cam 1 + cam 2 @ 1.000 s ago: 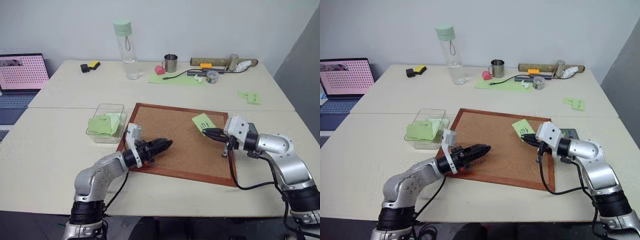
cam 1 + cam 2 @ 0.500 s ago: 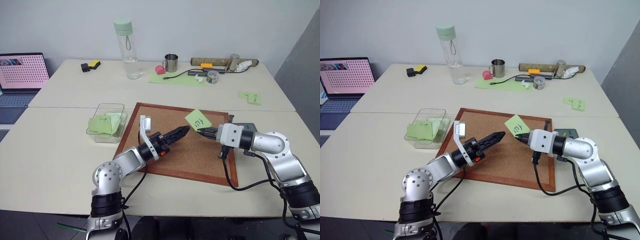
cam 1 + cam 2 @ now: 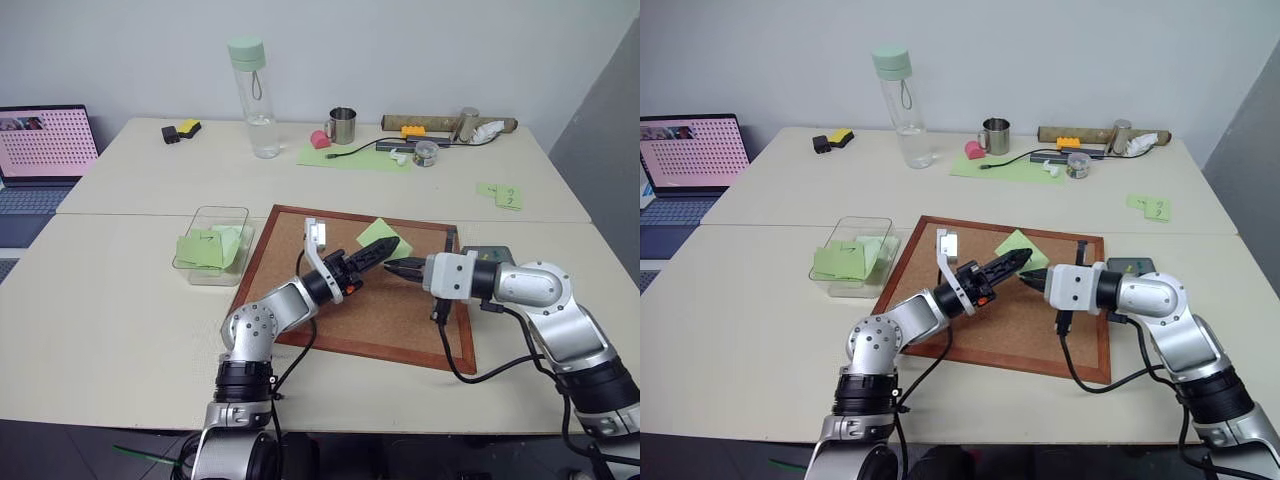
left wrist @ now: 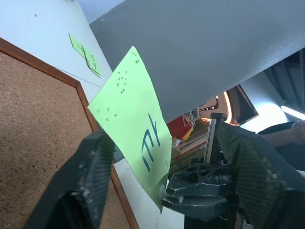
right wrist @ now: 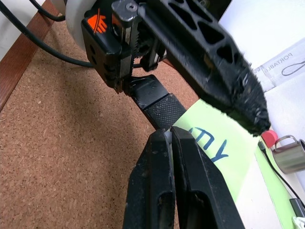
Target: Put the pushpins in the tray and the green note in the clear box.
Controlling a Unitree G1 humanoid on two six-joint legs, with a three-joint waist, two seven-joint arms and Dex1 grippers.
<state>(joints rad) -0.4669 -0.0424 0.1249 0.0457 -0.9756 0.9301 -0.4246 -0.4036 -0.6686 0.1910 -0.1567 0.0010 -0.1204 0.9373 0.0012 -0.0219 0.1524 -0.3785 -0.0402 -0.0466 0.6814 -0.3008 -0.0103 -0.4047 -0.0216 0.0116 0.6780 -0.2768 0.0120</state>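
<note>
The green note, with a handwritten mark, hangs tilted above the cork board. My right gripper is shut on its lower corner. From the other side my left gripper stands open, one finger on each face of the note, not pinching it. The clear box sits left of the board with other green notes inside. The dark grey tray lies behind my right wrist, partly hidden. The pushpins are out of view.
At the back of the table stand a water bottle, a metal cup, a pale green sheet and small clutter. A laptop is far left. Two more green notes lie at the right.
My left gripper has swung right and up over the board and opened around the note. The right gripper has carried the note a little to the left and rolled it.
</note>
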